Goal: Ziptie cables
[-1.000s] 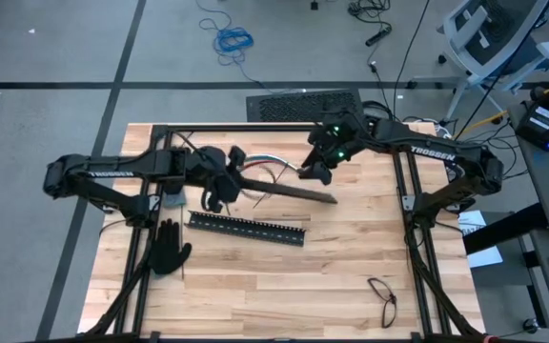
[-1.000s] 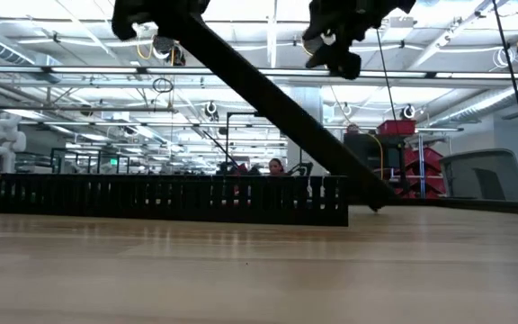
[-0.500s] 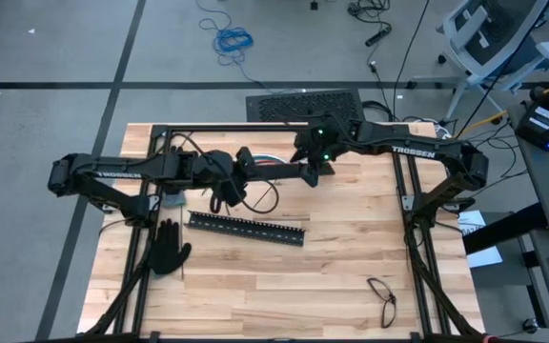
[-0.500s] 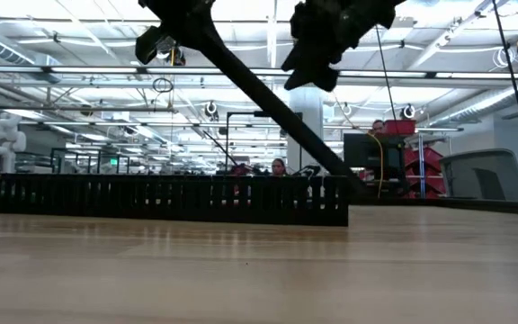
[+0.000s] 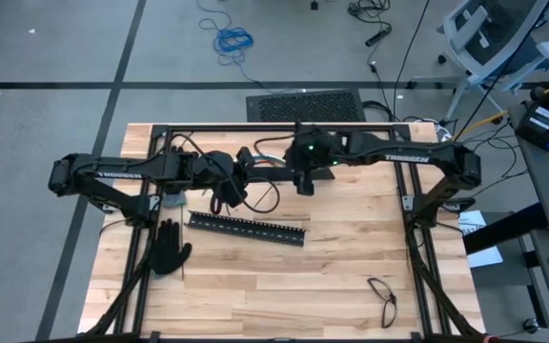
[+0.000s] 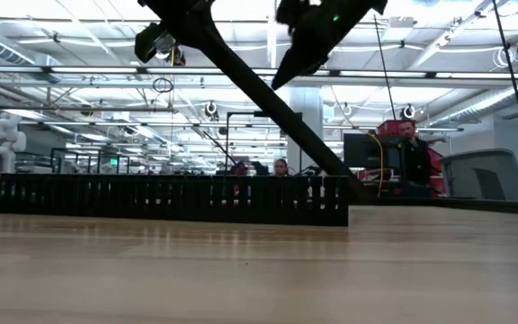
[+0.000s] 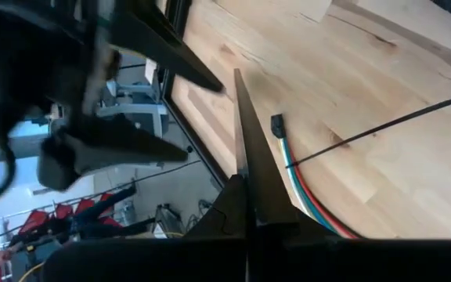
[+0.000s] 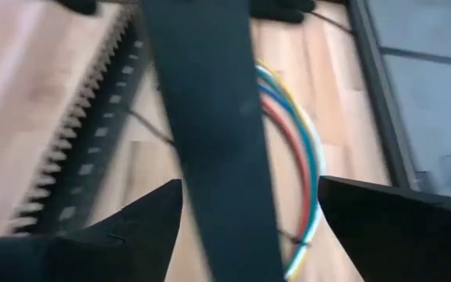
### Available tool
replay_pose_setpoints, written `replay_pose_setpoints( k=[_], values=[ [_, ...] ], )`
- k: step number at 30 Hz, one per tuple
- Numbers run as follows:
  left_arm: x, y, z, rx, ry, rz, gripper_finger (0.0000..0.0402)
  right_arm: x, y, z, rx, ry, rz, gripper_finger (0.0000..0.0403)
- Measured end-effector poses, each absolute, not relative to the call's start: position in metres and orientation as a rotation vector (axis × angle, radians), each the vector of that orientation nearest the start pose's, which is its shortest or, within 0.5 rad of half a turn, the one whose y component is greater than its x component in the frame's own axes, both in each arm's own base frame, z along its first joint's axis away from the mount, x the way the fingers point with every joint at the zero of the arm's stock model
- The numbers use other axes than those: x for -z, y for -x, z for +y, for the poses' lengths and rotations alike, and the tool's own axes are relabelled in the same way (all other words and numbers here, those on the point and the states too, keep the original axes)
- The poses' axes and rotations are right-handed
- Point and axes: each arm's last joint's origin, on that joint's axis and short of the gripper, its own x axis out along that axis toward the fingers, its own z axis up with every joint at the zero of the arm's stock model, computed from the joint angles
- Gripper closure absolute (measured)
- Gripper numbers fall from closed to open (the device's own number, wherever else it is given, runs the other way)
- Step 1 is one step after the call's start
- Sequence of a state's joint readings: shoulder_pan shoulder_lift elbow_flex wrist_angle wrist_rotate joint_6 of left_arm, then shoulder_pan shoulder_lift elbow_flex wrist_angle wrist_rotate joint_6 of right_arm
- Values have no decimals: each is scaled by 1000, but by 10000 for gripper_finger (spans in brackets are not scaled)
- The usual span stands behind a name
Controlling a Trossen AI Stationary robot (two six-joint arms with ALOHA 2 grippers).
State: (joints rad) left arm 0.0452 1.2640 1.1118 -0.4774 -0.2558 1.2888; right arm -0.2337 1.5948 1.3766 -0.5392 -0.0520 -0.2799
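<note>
Your left gripper is clamped shut on one end of a flat black bar, holding it off the table so it slopes down toward the right in the low view. The left wrist view shows the bar running out from between your own fingers, with the cables lying on the wood just beside it and a ziptie stretched across the boards nearby.

Further right, your right gripper hangs over the middle of that same bar with its fingers spread wide, one on each side of the bar, not touching it. Below, the cables curve in a loop on the table, red, blue, white and yellow-green together.

A second slotted bar lies flat nearer the front, a glove rests at the left front, and glasses sit at the right front.

You are not at the tying step yet, as I read it; you seem to be handling the bar that hangs over the bundle. Next, either close the right fingers squarely on the bar to take it, or carry it clear so the cables and a ziptie can be reached. Mind the bar's free end near the loop.
</note>
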Motion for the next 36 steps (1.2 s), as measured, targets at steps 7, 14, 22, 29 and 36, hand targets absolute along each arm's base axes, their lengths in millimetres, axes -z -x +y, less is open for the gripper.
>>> replay_pose_setpoints(
  k=[7,14,22,29,36],
  values=[
    [-320,-268,20,153,-1302,737,401,-299,-357,-82,167,172,879,88],
    [-320,-269,20,129,-1310,752,401,-311,-359,-80,75,122,852,89],
    [-324,-271,21,100,-1319,721,401,-308,-367,-78,4,39,808,89],
    [-325,-272,19,98,-1339,705,401,-308,-368,-80,2,66,791,89],
    [-326,-274,8,119,-1353,666,401,-308,-367,-85,3,73,789,89]
  ],
)
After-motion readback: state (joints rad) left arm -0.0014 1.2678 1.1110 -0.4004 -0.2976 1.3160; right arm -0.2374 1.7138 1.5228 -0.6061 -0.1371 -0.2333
